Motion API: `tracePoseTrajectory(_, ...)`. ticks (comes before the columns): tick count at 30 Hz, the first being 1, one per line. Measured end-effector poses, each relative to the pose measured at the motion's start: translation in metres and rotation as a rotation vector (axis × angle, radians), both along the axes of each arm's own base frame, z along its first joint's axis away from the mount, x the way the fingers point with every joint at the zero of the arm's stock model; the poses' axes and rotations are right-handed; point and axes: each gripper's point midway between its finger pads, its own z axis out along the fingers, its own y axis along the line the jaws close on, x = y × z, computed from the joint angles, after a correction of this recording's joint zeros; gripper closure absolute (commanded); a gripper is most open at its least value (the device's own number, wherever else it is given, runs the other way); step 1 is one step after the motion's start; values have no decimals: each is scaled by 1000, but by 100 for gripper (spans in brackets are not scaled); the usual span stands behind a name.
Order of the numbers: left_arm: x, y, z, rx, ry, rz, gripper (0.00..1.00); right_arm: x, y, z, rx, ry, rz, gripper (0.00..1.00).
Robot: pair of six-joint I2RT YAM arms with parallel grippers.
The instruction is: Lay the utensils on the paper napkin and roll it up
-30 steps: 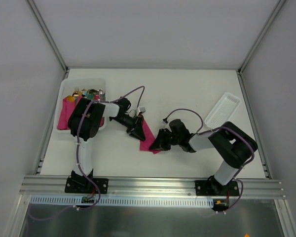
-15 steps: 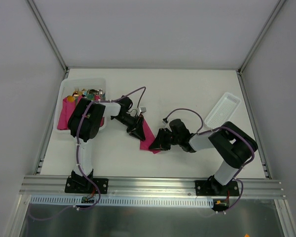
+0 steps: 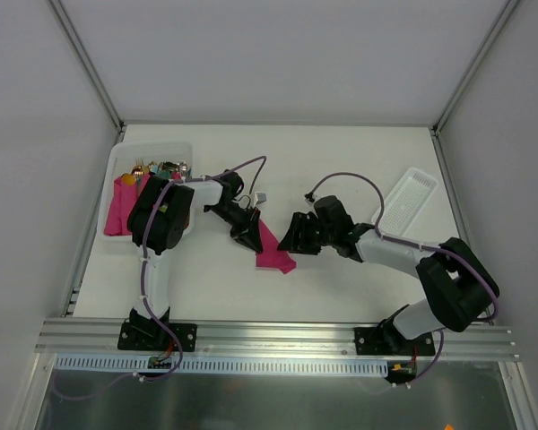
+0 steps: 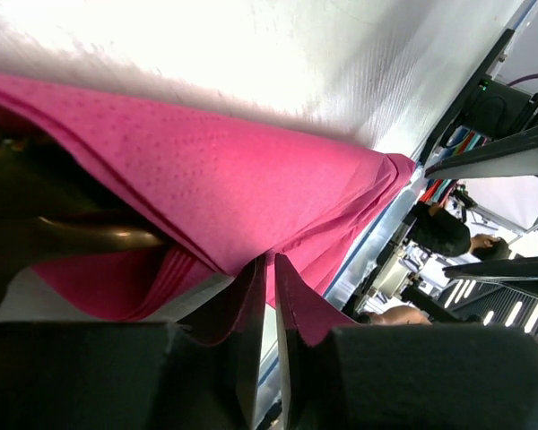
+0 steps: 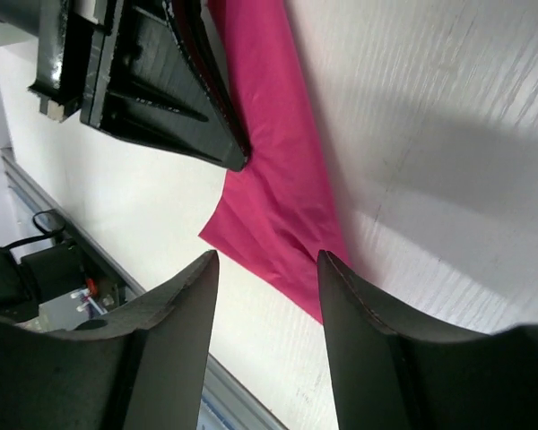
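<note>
The magenta paper napkin [image 3: 274, 254] lies folded into a narrow roll on the table between the arms. My left gripper [image 3: 248, 240] is shut, with its tips down on the roll's upper left part. In the left wrist view the napkin [image 4: 215, 170] crosses the frame above the closed left gripper [image 4: 271, 267], and a dark gold metal utensil handle [image 4: 72, 235] shows inside the fold. My right gripper [image 3: 291, 240] is open and empty, just right of the roll. In the right wrist view the right gripper [image 5: 267, 269] frames the napkin's [image 5: 278, 197] lower corner.
A white tub [image 3: 125, 154] at the back left holds pink napkin bundles and mixed cutlery. A white ribbed tray [image 3: 403, 202] lies at the right. Metal frame rails run along the table's sides and front.
My right gripper has let go of the napkin's lower end and moved up and toward the back. The left gripper has stayed on the roll.
</note>
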Motion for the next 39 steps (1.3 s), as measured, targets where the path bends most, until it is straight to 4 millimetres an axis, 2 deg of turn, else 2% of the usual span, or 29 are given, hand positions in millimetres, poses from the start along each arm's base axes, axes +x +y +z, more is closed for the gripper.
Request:
tracePoseTrajectory(3, 1, 1, 0, 17, 6, -1, 90, 8, -2, -4, -63, -7, 13, 46)
tracePoseTrajectory(12, 4, 4, -2, 51, 4, -20, 93, 22, -6, -36, -213, 44, 72, 45)
tracePoseTrajectory(21, 6, 4, -2, 67, 15, -26, 94, 23, 18, -36, -76, 103, 175, 43)
tracePoseTrajectory(27, 5, 4, -2, 78, 24, -32, 94, 24, 35, -36, -3, 139, 228, 46)
tracePoseTrajectory(30, 6, 4, -2, 82, 23, -33, 94, 24, 40, -38, 19, 152, 245, 54)
tracePoseTrajectory(34, 6, 4, -3, 87, 33, -34, 94, 25, 39, -47, 25, 170, 249, 85)
tracePoseTrajectory(37, 6, 4, -3, 88, 35, -33, 95, 25, 38, -50, 37, 184, 251, 99)
tracePoseTrajectory(39, 6, 4, -3, 88, 35, -34, 94, 25, 37, -51, 42, 181, 252, 100)
